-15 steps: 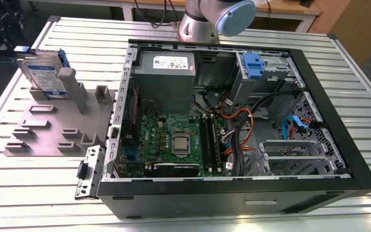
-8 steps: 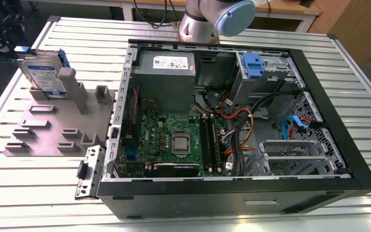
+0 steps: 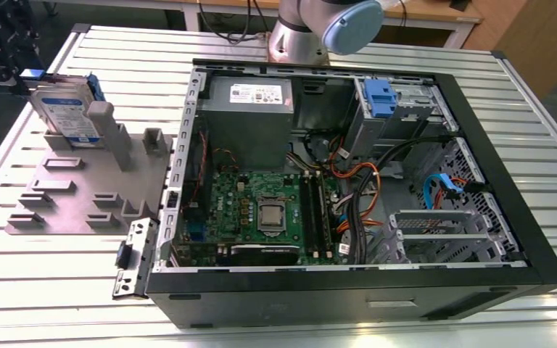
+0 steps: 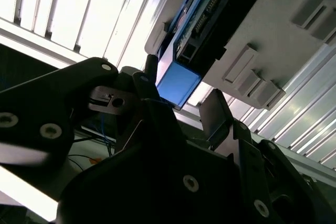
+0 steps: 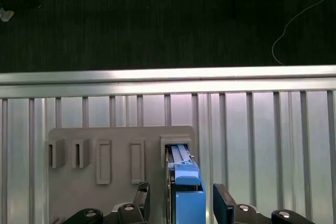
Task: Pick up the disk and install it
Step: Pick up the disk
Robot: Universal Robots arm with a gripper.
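The disk [image 3: 66,109], silver with a white-and-blue label and blue rails, stands on edge in a slot at the far corner of the grey holder [image 3: 75,196], at the exterior view's left. In both wrist views my gripper [image 5: 181,200] [image 4: 181,95] is open and straddles the disk's blue end [image 5: 185,182] [image 4: 177,85]. One finger [image 5: 140,192] stands on each side, with a gap between the pads and the disk. The grey holder's other slots [image 5: 105,158] are empty.
An open computer case [image 3: 510,217] lies on the slatted metal table [image 3: 46,283], to the exterior view's right of the holder. Inside are a motherboard [image 3: 259,210], cables and a drive bay with a blue latch [image 3: 380,98]. The arm's base [image 3: 303,32] stands behind the case.
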